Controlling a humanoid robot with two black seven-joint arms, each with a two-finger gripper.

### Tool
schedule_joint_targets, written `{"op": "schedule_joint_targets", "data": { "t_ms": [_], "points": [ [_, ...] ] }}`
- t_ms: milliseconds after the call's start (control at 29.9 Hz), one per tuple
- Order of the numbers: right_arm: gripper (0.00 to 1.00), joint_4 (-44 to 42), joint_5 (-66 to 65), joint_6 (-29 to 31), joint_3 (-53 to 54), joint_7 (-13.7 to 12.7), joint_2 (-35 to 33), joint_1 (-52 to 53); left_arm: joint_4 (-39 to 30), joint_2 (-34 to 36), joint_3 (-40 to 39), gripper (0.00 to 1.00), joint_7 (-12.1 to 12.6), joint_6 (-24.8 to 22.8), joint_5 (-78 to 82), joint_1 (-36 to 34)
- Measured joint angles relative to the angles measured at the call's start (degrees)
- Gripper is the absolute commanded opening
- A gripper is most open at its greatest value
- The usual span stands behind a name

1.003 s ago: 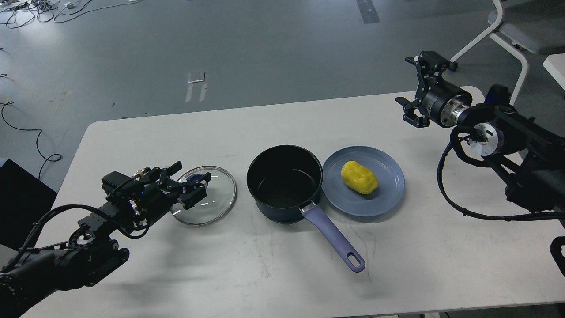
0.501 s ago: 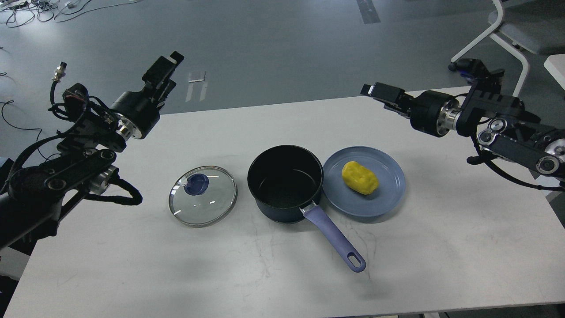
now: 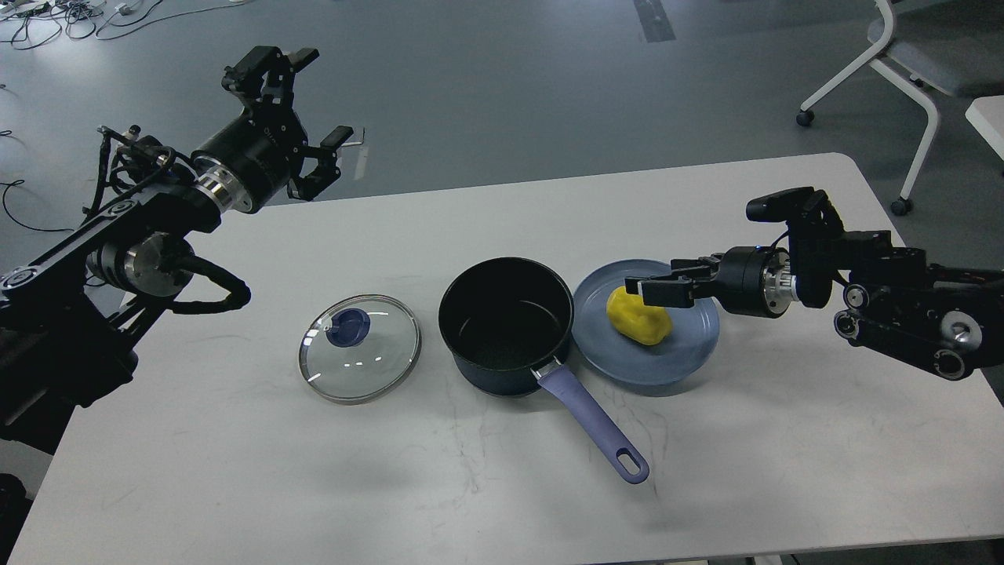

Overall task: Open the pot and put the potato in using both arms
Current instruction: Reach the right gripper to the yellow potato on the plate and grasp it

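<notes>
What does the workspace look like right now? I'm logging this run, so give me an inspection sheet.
Surface: white table, faint scuffs.
Job's things: pot open and empty; glass lid flat on the table to its left; potato on the blue plate.
Clutter: nothing seen.
Grippers: left gripper open, raised beyond the table's far left edge; right gripper at the potato, grip unclear.
Cables: black cable looped at left arm; loose cables on floor.
Surroundings: grey floor, chair.

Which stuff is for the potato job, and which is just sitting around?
For the job:
pot
glass lid
potato
blue plate
right tool
left tool

Just around:
white chair
cables on the floor
</notes>
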Motion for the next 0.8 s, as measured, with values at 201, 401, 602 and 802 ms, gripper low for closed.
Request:
{"op": "schedule_joint_targets", "data": {
  "t_ms": [201, 401, 602, 802],
  "points": [
    [0.93, -1.47, -1.44, -0.43, -1.78, 0.78, 1.48, 0.40, 0.03, -0.07, 0.00, 0.99, 0.06, -0.13, -0.15, 0.20],
    [0.85, -4.86, -1.52, -0.56, -4.40, 0.83, 5.10, 1.39, 0.10, -0.17, 0.11, 0.99, -0.29, -0.10, -0.06, 1.00],
    [0.24, -7.53, -1.61, -1.59, -7.47, 1.04, 7.36, 3.44, 0.20, 0.14, 0.20, 0.99, -0.39, -0.02, 0.17, 1.67],
    [0.16, -9.29, -1.78, -2.17, -9.24, 2.30, 8.24, 4.85, 0.44, 0.25, 0.36, 0.99, -0.48, 0.30, 0.59, 2.35]
  ]
}}
